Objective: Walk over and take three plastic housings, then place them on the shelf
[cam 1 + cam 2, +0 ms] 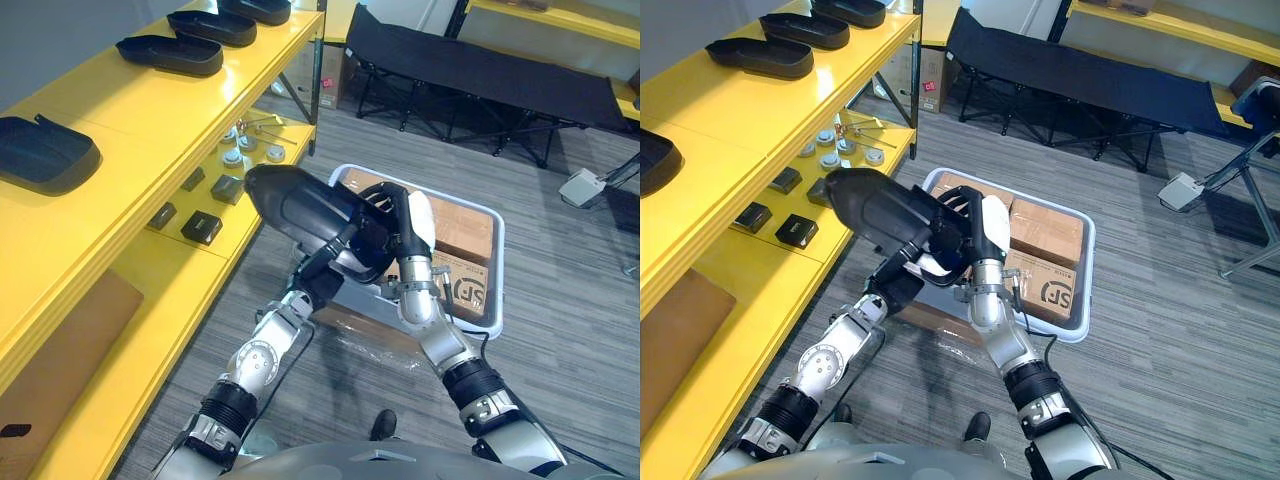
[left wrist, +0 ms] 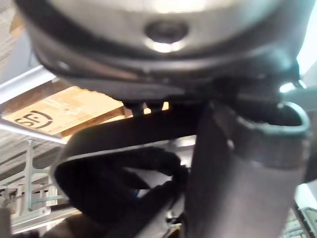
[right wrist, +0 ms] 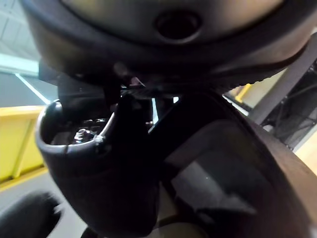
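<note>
Noting hands first: what is each one doing? (obs. 1)

Only the right is clamping one black plastic housing [image 1: 300, 205]. The left hand [image 1: 335, 262] is closing on it from beneath, fingers still spread wide. The right hand [image 1: 405, 225] is hooking its fingers over the near end, its white-covered back showing beside them. (obs. 2)

Where is the piece sitting? (obs. 1)

It is hanging in the air, tilted, its far tip pointing toward the yellow shelf [image 1: 150, 100]. It is hovering between that shelf and a white bin [image 1: 497, 270], which is holding cardboard boxes [image 1: 465, 235]. Four other housings [image 1: 170, 52] are lying in a row on the shelf's top level. Small black blocks [image 1: 202, 227] are sitting on the level below. (obs. 2)
</note>
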### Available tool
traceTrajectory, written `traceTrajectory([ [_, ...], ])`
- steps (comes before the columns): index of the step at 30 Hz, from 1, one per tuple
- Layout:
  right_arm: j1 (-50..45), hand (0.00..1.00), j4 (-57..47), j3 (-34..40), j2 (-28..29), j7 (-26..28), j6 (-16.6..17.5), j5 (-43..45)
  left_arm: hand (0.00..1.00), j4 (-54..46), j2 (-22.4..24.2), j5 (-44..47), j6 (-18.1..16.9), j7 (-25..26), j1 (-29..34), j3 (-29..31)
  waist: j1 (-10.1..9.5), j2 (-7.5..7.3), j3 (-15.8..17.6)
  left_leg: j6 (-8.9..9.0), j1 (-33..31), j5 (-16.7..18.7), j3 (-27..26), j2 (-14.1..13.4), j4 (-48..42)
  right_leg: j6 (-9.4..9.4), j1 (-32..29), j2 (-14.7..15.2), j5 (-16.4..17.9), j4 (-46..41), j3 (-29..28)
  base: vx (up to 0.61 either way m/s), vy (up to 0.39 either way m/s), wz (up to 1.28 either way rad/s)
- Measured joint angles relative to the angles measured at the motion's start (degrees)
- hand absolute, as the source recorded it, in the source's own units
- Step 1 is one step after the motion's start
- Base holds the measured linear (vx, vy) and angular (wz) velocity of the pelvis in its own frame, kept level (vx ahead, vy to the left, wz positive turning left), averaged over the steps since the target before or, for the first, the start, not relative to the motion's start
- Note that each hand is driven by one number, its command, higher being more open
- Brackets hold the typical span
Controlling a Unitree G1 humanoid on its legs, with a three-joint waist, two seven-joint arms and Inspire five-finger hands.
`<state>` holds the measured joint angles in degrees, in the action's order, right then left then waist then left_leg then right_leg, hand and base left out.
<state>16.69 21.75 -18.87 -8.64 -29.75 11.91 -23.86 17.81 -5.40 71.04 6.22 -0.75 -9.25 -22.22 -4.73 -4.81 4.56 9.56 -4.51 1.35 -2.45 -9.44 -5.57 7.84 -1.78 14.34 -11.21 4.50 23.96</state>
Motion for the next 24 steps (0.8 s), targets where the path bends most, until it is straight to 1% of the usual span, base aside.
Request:
traceTrajectory([
  [2,-0.1,0.00,0.1,-0.6,-0.1,0.0,0.0,0.2,0.00,0.2,0.0,0.1,-0.5,0.2,0.0,-1.0,-0.15,0.29,-0.2,0.01,-0.1,0.0,0.1,0.0,-0.1,0.00,0.0,0.0,0.0,0.0,0.0,0.00,0.000,0.00],
  [3,-0.3,0.00,0.2,-0.6,-0.4,-0.2,0.0,2.0,0.00,0.2,0.1,0.3,-2.2,0.1,0.0,-2.1,-0.26,0.48,-0.4,0.01,-0.1,0.0,0.2,0.0,-0.1,0.00,0.1,0.0,0.0,0.0,0.1,0.00,0.000,0.00],
  [5,-0.7,0.00,0.4,-0.7,-0.3,-1.0,0.1,2.6,0.00,0.0,0.6,0.5,-3.3,0.4,0.0,-2.5,-0.24,0.56,-0.6,0.02,-0.1,0.0,0.2,0.0,-0.1,-0.01,0.1,0.0,0.0,0.0,0.2,0.00,0.000,0.00],
  [7,-0.8,0.00,0.5,-0.9,-0.3,-2.0,0.1,2.4,0.00,0.0,0.7,0.4,-4.8,1.4,-0.1,-3.0,0.03,0.56,-1.1,0.02,-0.1,0.0,0.2,0.0,-0.1,0.00,0.1,0.0,0.0,0.0,0.3,0.00,0.000,0.00],
  [9,-0.9,0.00,0.4,-2.2,-0.5,-2.3,1.3,2.6,0.00,0.5,1.1,1.3,-6.5,3.3,-0.1,-2.5,0.50,0.52,-1.6,0.03,0.0,0.0,0.2,0.0,-0.1,0.00,0.0,0.0,0.0,0.0,0.3,0.00,0.000,0.00],
  [12,-0.9,0.00,0.2,-2.6,0.3,-2.9,1.4,4.7,0.00,0.5,1.1,2.9,-8.9,3.8,-0.1,-2.8,0.19,0.41,-1.8,0.03,-0.1,0.0,0.3,0.0,0.0,0.00,0.1,0.0,0.0,0.0,0.4,0.00,0.000,0.02],
  [13,-1.0,0.00,0.2,-2.6,0.4,-2.9,1.4,4.9,0.00,0.5,1.1,3.1,-9.3,3.8,-0.1,-2.8,0.12,0.39,-1.8,0.03,-0.1,0.0,0.3,0.0,0.0,0.00,0.2,0.0,0.0,0.0,0.5,0.00,0.001,0.06],
  [15,-1.3,0.00,0.2,-3.0,1.8,-3.1,1.7,6.8,0.00,0.5,1.2,5.9,-12.0,4.0,-0.1,-2.7,0.21,0.31,-1.9,0.03,0.0,0.0,0.5,0.0,-0.1,0.00,0.4,0.0,0.0,0.0,0.8,0.00,0.005,0.05],
  [18,-2.2,0.00,0.0,-3.0,2.7,-3.5,2.7,8.1,0.00,0.5,1.2,7.9,-14.8,4.4,0.0,-2.3,0.23,0.25,-1.9,0.03,0.0,0.0,0.5,0.0,-0.1,0.00,0.4,0.0,0.0,0.0,0.8,0.00,0.000,0.00],
  [22,-2.9,0.00,-0.1,-3.1,3.2,-3.5,3.9,8.9,0.00,0.5,1.2,9.4,-16.1,4.4,0.1,-2.0,0.28,0.20,-1.9,0.03,0.1,0.0,0.5,0.0,-0.1,0.01,0.4,0.0,0.0,0.0,0.8,0.00,0.000,0.00],
  [24,-3.2,0.00,-0.1,-3.1,3.6,-3.5,4.4,9.0,0.00,0.5,1.2,10.1,-16.2,4.4,0.2,-1.9,0.33,0.15,-2.0,0.02,0.1,0.0,0.5,0.0,-0.1,0.01,0.4,0.0,0.0,0.0,0.8,0.00,0.000,0.00],
])
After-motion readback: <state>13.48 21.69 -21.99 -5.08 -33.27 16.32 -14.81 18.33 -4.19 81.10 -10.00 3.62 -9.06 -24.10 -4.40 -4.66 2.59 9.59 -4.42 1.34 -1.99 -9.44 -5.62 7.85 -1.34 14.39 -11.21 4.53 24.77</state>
